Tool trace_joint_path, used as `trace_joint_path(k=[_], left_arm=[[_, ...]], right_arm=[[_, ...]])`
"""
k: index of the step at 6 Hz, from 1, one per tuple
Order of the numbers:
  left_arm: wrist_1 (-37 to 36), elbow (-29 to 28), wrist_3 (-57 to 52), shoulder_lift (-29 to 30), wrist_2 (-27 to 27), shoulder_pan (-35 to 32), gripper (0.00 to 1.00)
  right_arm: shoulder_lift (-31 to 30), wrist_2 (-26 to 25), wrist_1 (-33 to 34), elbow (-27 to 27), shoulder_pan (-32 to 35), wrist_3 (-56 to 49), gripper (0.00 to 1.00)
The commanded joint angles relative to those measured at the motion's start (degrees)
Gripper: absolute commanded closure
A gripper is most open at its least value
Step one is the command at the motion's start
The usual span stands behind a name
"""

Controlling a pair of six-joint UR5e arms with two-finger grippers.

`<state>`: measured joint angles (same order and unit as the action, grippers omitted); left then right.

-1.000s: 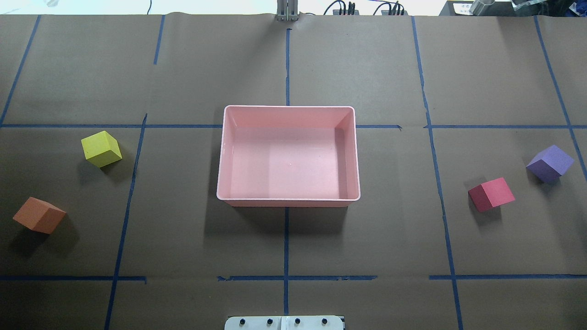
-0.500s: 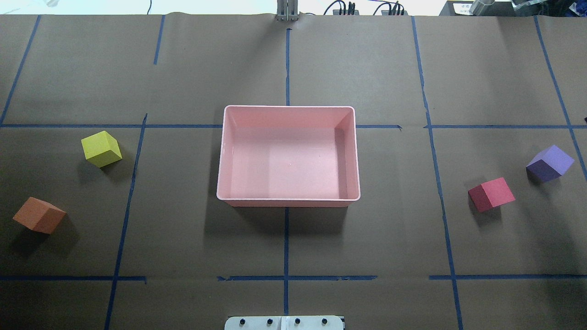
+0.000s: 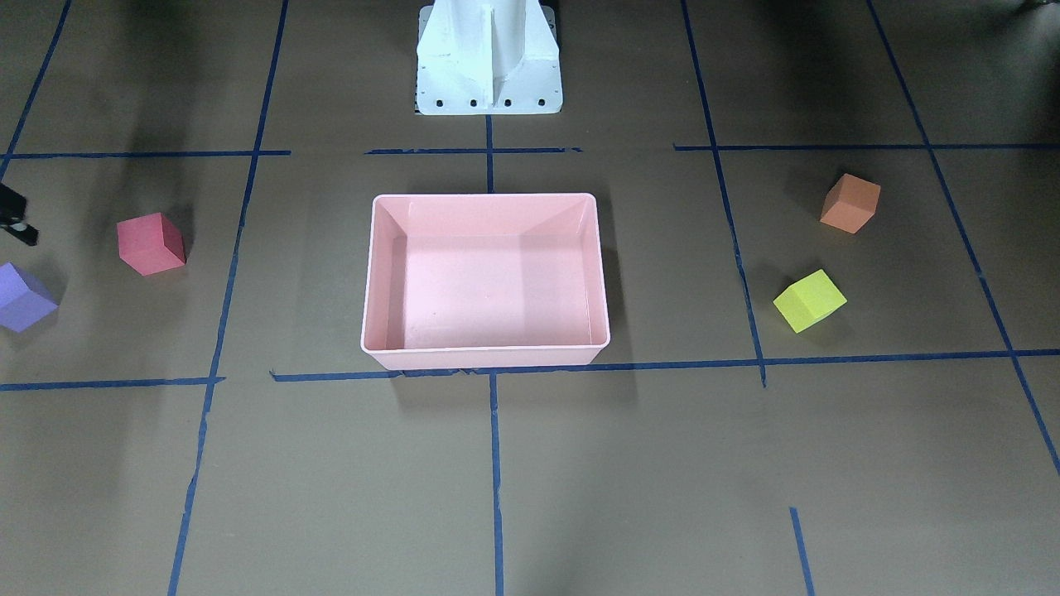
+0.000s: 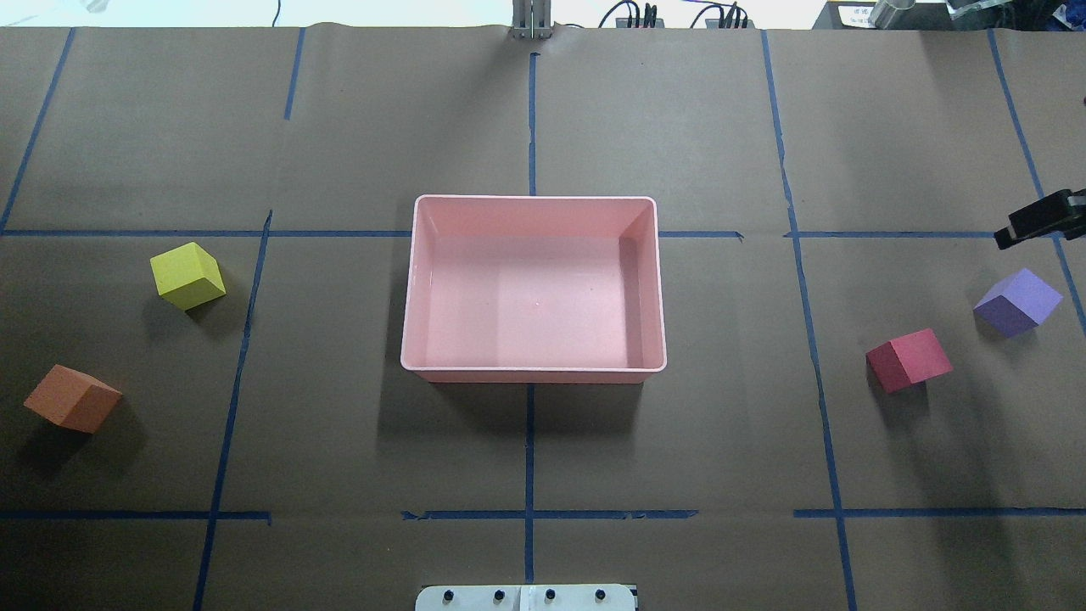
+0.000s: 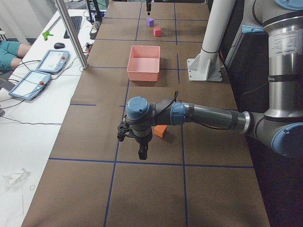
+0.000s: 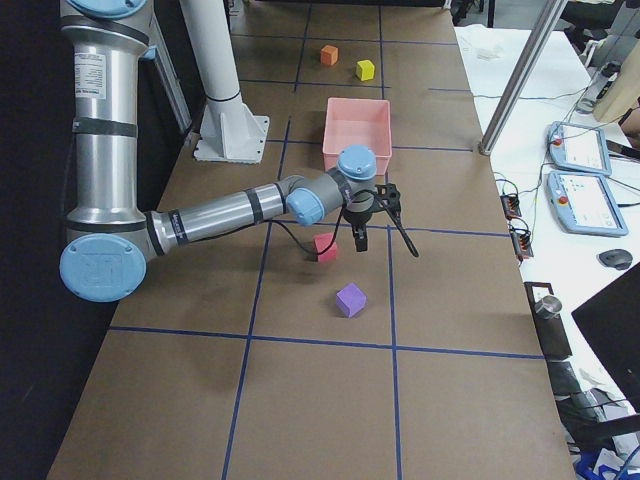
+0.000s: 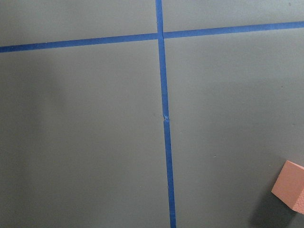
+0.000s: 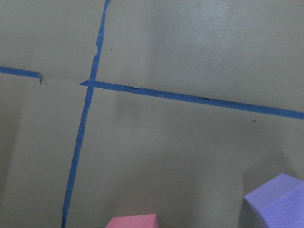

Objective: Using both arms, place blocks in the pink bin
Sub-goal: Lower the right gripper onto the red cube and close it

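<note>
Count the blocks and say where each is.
4. The yellow-green block and orange block lie on the robot's left of the pink bin; the red block and purple block on its right. None seems hidden.

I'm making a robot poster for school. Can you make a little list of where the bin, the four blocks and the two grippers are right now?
Bin: pink bin, in the middle of the table, empty
Robot's left side: yellow-green block and orange block, both on the table
Robot's right side: red block and purple block, both on the table
Left arm: left gripper hangs near the orange block; open or shut, cannot tell
Right arm: right gripper near the purple block, touching neither block; open or shut, cannot tell
Blocks in bin: none
</note>
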<state>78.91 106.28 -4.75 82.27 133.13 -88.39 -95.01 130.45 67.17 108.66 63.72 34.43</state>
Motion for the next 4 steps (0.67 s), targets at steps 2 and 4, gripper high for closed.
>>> trace_joint_path(k=[2, 4], left_arm=[[-0.07, 0.07, 0.0, -0.01, 0.02, 0.06, 0.0], [-0.07, 0.07, 0.0, -0.01, 0.02, 0.06, 0.0]], right_arm=[[-2.02, -8.96, -7.92, 0.06, -11.39, 9.32, 0.0], [-2.02, -11.69, -7.93, -1.24, -15.1, 9.43, 0.0]])
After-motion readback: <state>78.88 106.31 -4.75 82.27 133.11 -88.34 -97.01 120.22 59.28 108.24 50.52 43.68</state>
